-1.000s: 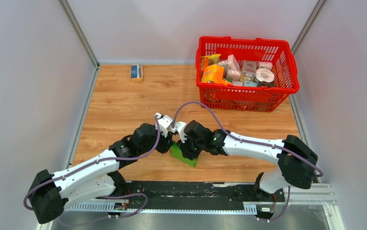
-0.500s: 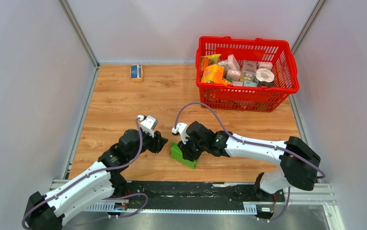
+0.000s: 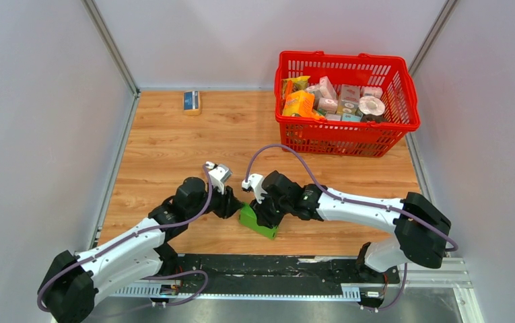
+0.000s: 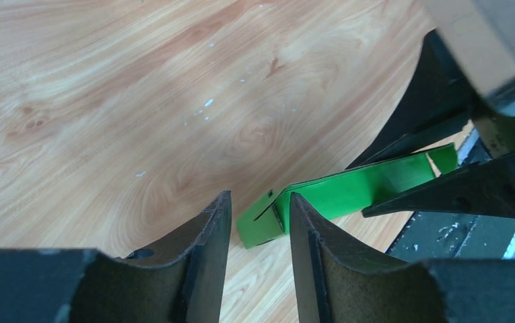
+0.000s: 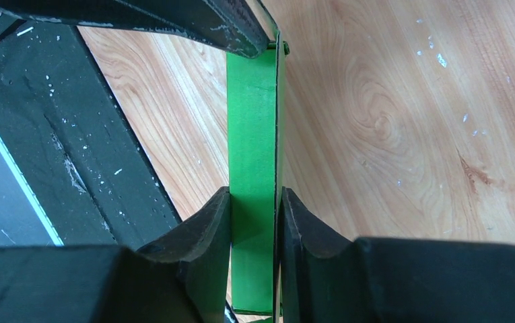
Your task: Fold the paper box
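At the near middle of the table [image 3: 167, 145], just ahead of the black base rail [image 3: 275, 266], the paper box [image 3: 260, 224] sits low on the wood. The right gripper [image 5: 255, 202] is clamped on it. Its wrist view shows its two fingers [image 5: 207, 225] pressing either face of a long green panel that stands on edge. The left gripper [image 4: 258, 214] has its jaws parted and holds nothing. The box's near end, a short creased flap with a small slit, shows in the gap just beyond its fingertips [image 4: 217, 208]; whether they touch it cannot be told.

As I read it, the step in hand is an end fold, with the right arm serving as the vice while the left lines up on the flap. The next move would call for the left fingers to meet that flap squarely, then pinch lightly or push with one finger and turn it about its crease — all without dragging the thin card out of the right-hand grip or buckling the held panel
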Motion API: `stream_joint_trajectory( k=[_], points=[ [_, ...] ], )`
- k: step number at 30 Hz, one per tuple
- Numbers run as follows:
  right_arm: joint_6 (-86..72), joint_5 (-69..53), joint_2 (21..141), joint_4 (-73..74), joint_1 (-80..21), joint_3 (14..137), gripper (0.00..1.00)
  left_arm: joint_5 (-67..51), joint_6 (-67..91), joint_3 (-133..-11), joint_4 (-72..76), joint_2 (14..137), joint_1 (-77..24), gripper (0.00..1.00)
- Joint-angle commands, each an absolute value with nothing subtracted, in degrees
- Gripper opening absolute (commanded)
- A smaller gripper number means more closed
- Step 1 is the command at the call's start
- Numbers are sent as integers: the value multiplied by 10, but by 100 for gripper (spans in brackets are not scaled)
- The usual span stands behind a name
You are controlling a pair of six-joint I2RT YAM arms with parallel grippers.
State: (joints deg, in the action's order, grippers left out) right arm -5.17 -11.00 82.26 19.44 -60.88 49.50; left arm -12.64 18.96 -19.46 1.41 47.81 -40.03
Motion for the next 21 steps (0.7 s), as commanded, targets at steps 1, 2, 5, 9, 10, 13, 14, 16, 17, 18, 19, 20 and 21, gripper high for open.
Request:
stream_joint_trajectory(
  k=[1,2,5,9,10,13,14,16,17,18,19,20,21],
  points=[
    [-56,-119,809,216,-613,483,24,-161,192,-210,69,477,-397,45],
    [-56,-120,809,216,-613,483,25,-158,192,-212,69,477,-398,44],
    [-56,-119,809,217,-613,484,24,-166,190,-215,76,480,-397,44],
    [-57,-119,806,217,-613,484,24,-179,185,-232,69,504,-398,38],
    [-56,-119,805,215,-613,483,24,-182,185,-236,69,514,-398,36],
    [-57,-119,805,215,-613,482,24,-188,194,-229,83,523,-399,33],
    [-58,-118,805,214,-613,482,24,-188,196,-230,83,524,-400,32],
    [-59,-118,805,214,-613,481,24,-186,195,-232,77,522,-402,27],
    [-58,-119,805,213,-613,481,24,-179,194,-231,74,520,-404,26],
    [-59,-118,808,213,-613,482,24,-175,193,-232,68,516,-410,22],
    [-59,-119,809,213,-613,483,24,-168,192,-235,63,514,-414,20],
    [-59,-118,809,214,-613,483,24,-152,190,-236,53,513,-419,19],
    [-61,-118,809,212,-613,484,24,-143,188,-239,46,512,-431,18]
  ],
)
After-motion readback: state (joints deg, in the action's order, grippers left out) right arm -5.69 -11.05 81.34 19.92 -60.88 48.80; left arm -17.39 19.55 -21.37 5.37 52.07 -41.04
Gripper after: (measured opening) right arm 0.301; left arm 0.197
